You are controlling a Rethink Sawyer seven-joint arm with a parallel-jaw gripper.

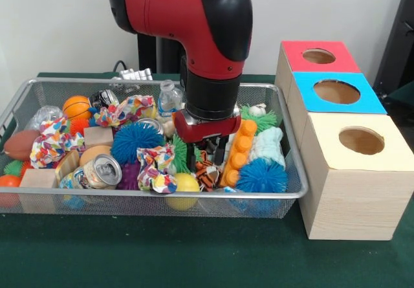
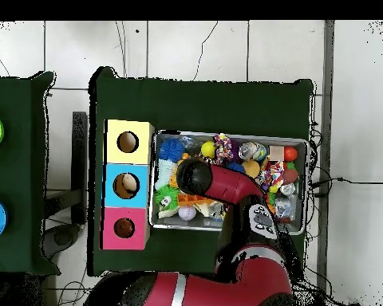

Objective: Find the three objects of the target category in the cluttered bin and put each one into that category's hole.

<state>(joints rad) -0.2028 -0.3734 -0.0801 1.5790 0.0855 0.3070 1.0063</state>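
A: State the arm's position.

B: The red and black arm (image 1: 194, 35) reaches down into the bin (image 1: 155, 200), right of centre in the front view. The gripper (image 1: 208, 153) sits low among the clutter, just beside the orange plastic block (image 1: 238, 152) and over a tiger-striped toy (image 1: 207, 171).

A: Condition of the fingers?

B: The dark fingers (image 1: 221, 151) are partly buried between the items. They are parted, but I cannot tell whether they hold anything.

A: Where is the bin?

B: It rests on the green table (image 1: 194, 255), touching or just beside the row of three boxes. In the overhead view its rim (image 2: 227, 134) lies right of that row.

A: Describe the boxes.

B: Each has one round hole on top: a red-topped box (image 1: 317, 55), a blue-topped box (image 1: 336, 92) and a yellow-topped box (image 1: 359, 139).

A: Contents of the bin?

B: Blue spiky balls (image 1: 262, 175), a crushed drink can (image 1: 103, 170), patterned cloth bundles (image 1: 155, 168), wooden blocks (image 1: 39, 179), a small basketball (image 1: 77, 107) and a yellow ball (image 1: 184, 186) against the near wall.

A: The yellow toy animals?

B: I cannot pick out any for certain; the arm covers much of the middle of the bin.
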